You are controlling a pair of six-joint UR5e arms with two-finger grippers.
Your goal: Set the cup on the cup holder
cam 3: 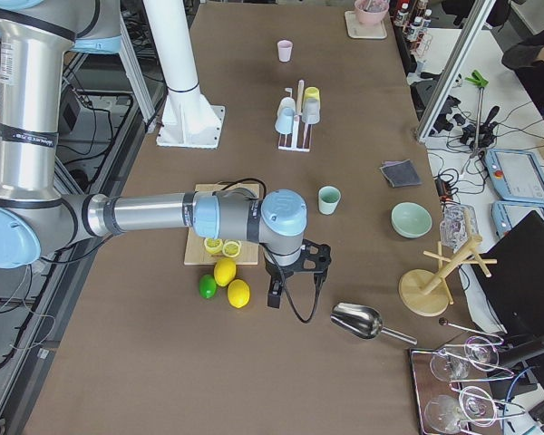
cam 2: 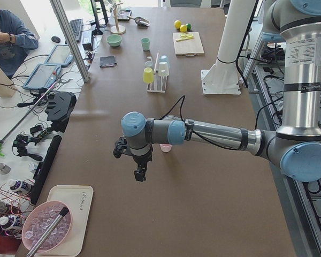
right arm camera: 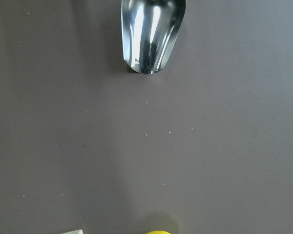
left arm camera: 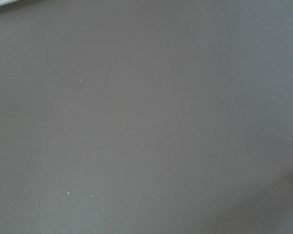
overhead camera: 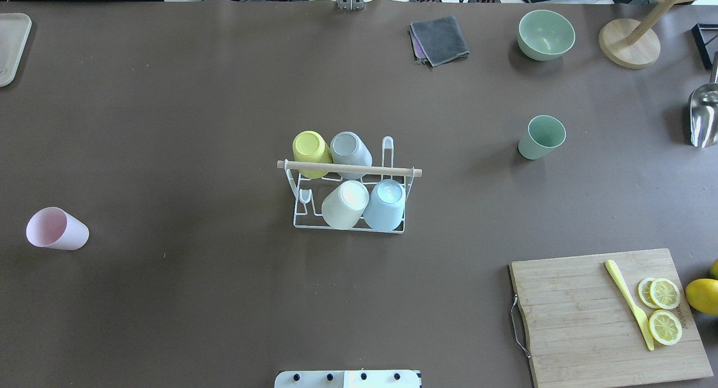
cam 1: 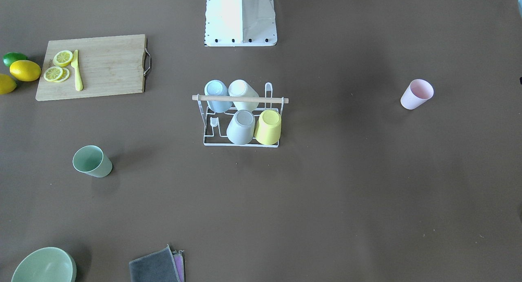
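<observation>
The white wire cup holder (overhead camera: 348, 167) with a wooden dowel handle stands at the table's middle, also in the front view (cam 1: 240, 99). It holds several upturned cups: yellow, grey, white and blue. A pink cup (overhead camera: 56, 229) stands upright at the table's left. A green cup (overhead camera: 541, 137) stands at the right. My left gripper (cam 2: 140, 172) hangs over bare table near the pink cup (cam 2: 166, 148); it is open. My right gripper (cam 3: 274, 294) hangs near the lemons; it is open. Neither wrist view shows fingers.
A wooden cutting board (overhead camera: 606, 315) with lemon slices and a yellow knife lies front right, lemons (cam 3: 225, 272) beside it. A green bowl (overhead camera: 546, 35), grey cloth (overhead camera: 440, 39), metal scoop (right arm camera: 149, 34) and wooden stand (overhead camera: 628, 43) are far right. A tray (overhead camera: 11, 46) lies far left.
</observation>
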